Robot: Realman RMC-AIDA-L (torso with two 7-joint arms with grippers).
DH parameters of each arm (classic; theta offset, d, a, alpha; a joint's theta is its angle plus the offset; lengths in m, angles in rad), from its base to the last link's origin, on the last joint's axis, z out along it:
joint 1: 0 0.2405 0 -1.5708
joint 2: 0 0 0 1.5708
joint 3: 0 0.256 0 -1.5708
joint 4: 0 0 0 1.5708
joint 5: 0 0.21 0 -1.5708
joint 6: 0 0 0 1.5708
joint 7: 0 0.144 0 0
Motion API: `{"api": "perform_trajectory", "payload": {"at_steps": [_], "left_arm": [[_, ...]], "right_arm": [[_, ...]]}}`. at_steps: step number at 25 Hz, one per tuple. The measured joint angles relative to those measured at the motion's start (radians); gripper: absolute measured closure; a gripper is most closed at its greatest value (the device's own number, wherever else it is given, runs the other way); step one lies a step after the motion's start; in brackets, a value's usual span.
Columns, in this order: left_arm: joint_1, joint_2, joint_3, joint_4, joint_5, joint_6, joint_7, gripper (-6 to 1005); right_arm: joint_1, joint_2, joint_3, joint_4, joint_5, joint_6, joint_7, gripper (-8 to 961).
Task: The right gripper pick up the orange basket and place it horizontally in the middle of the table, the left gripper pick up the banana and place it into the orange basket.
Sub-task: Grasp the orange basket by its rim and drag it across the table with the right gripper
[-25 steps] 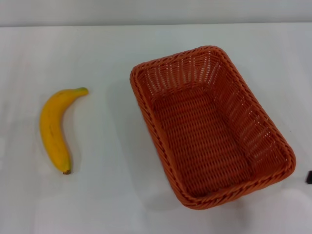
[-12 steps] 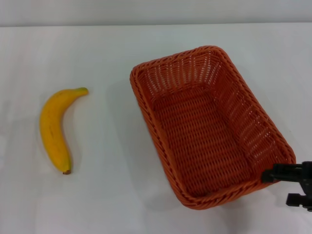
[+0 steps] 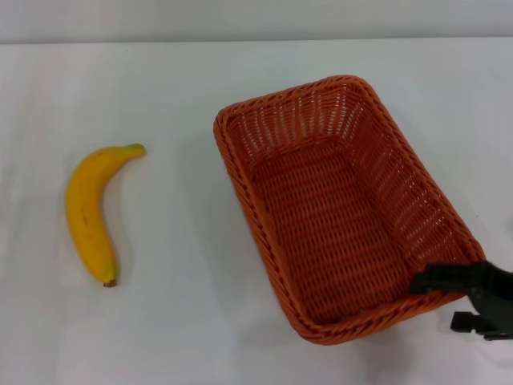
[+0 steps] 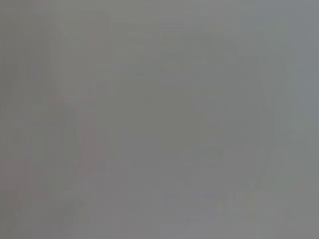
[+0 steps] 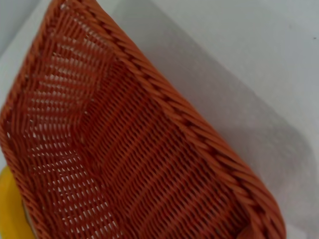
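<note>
A plain white table [image 3: 176, 337] fills the head view. On it sits the orange basket [image 3: 337, 216], a large woven rectangle lying at a slant, its long sides running away and to the left of the right gripper [image 3: 469, 301]. That black claw is at the basket's nearest right corner: one finger [image 3: 437, 278] reaches over the braided rim there, the other sits lower, outside the wall. The fingers are spread apart and nothing is clamped between them; whether they touch the rim cannot be told. The banana [image 3: 88, 212] lies well to the left of the gripper, beyond the basket and apart from it, stem tip pointing away. The left wrist view shows only featureless grey.
</note>
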Motion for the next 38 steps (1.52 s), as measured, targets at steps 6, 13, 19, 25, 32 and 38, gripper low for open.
{"api": "perform_trajectory", "payload": {"at_steps": [6,13,19,25,32,38], "left_arm": [[0.004,0.000,0.000,-0.002,0.000,0.000,-0.001,210],[0.008,0.000,0.000,-0.005,-0.001,0.000,-0.003,210],[0.008,0.000,0.000,-0.006,-0.002,0.000,-0.015,210],[0.004,0.001,0.000,-0.006,-0.002,0.000,-0.016,210],[0.001,0.003,0.000,-0.018,-0.002,0.000,-0.039,211],[0.001,0.003,-0.001,-0.019,-0.006,0.000,-0.040,211]], "right_arm": [[0.049,-0.002,-0.040,0.043,-0.025,-0.028,0.015,121],[0.054,-0.003,-0.038,0.052,-0.030,-0.041,0.015,151],[0.055,-0.003,-0.028,0.078,-0.009,-0.044,0.005,298],[0.058,-0.003,-0.026,0.076,0.001,-0.052,-0.018,333],[0.052,-0.003,-0.007,0.083,0.015,-0.074,-0.048,507],[0.050,-0.003,0.001,0.102,0.011,-0.081,-0.055,552]]}}
